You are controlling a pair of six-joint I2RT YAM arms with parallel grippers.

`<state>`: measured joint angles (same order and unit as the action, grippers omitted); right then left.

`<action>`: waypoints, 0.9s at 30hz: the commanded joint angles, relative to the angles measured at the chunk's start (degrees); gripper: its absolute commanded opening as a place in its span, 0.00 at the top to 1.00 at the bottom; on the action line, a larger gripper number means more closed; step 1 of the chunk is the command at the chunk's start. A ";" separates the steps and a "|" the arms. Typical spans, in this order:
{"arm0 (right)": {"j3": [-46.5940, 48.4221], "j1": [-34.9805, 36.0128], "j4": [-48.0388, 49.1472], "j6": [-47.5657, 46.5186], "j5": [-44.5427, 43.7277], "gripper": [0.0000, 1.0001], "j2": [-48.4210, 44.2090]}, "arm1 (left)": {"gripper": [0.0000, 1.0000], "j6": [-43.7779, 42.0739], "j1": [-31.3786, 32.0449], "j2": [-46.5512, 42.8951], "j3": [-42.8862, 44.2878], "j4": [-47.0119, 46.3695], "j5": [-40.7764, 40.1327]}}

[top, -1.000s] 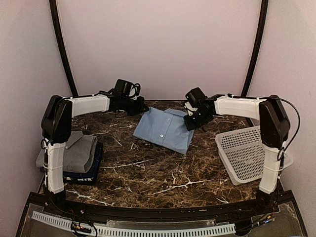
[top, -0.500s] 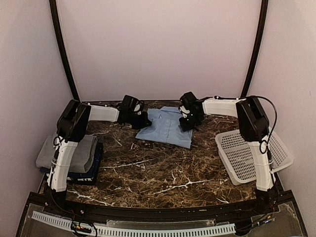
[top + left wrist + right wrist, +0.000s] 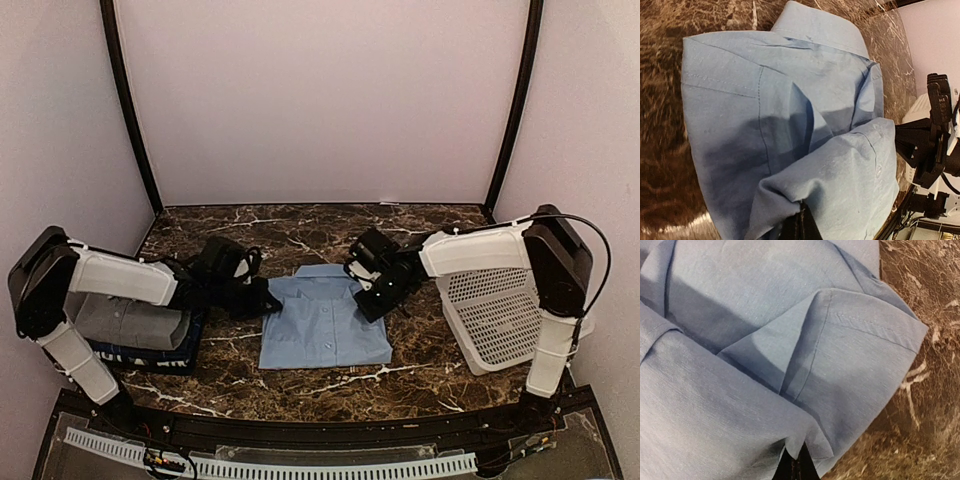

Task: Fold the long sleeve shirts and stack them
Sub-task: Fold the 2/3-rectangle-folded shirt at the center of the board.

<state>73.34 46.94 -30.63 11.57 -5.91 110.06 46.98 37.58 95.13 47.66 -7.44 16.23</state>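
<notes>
**Both claws pinch the blue shirt at its collar-end corners**

Top view: the light blue shirt lies as a folded rectangle at the middle of the marble table, with its collar on the far side. The left gripper sits at its far left corner and the right gripper at its far right corner. Holding one corner on each side probably keeps the fold square while the shirt is handled. To the left, the grey shirt rests on the navy shirt, under the left arm. That pile looks like where the blue one should go. The white basket stands to the right, apart from the cloth.

Left wrist view: the claw is closed tight, with blue fabric bunched and gathered at its tip. The shoulder and collar spread out beyond it, and the other claw shows at the far edge.

Right wrist view: this claw is also fully closed, nipping the hem edge. A folded flap lies just ahead of it, and bare marble shows to the right.
</notes>
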 commanded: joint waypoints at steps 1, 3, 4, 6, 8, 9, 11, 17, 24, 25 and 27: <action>-3.43 4.01 0.57 3.40 -2.54 1.00 -7.98 | 1.00 3.68 3.31 -12.41 -6.28 0.96 -6.88; -4.08 5.18 -0.23 4.39 -3.80 1.00 -10.67 | 1.00 3.94 4.13 -15.93 -7.54 2.92 -7.91; -4.27 5.60 -0.54 4.80 -4.40 1.00 -12.44 | 1.00 3.94 4.24 -16.90 -7.78 4.22 -8.20; -4.27 6.07 -1.53 5.47 -5.16 1.00 -14.79 | 1.00 3.47 4.40 -19.58 -8.07 6.08 -9.13; -4.11 6.46 -2.11 5.88 -5.65 1.00 -17.01 | 1.00 2.85 4.43 -21.82 -7.91 7.66 -10.01; -3.93 6.56 -2.30 6.07 -5.64 1.00 -18.01 | 1.00 2.59 4.41 -22.93 -7.46 8.92 -10.13; -3.38 6.88 -2.81 6.18 -5.75 1.00 -19.79 | 1.00 1.87 4.40 -24.36 -6.51 10.48 -10.18; -1.34 8.08 -4.57 6.03 -6.45 1.00 -24.00 | 1.00 0.15 4.43 -28.05 -3.52 13.31 -9.94; 0.23 8.60 -5.27 5.57 -6.78 1.00 -25.96 | 1.00 -1.28 4.42 -29.31 0.02 15.27 -9.92; 0.49 8.61 -5.45 5.49 -6.93 1.00 -26.05 | 1.00 -1.41 4.43 -29.39 0.31 15.33 -10.00; 0.98 8.57 -5.70 5.21 -7.46 1.00 -26.13 | 1.00 -1.86 4.43 -29.42 1.43 15.55 -10.33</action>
<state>71.92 54.85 -36.51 16.82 -11.73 85.52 46.98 41.80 67.24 46.15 6.46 6.72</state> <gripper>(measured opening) 0.003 0.003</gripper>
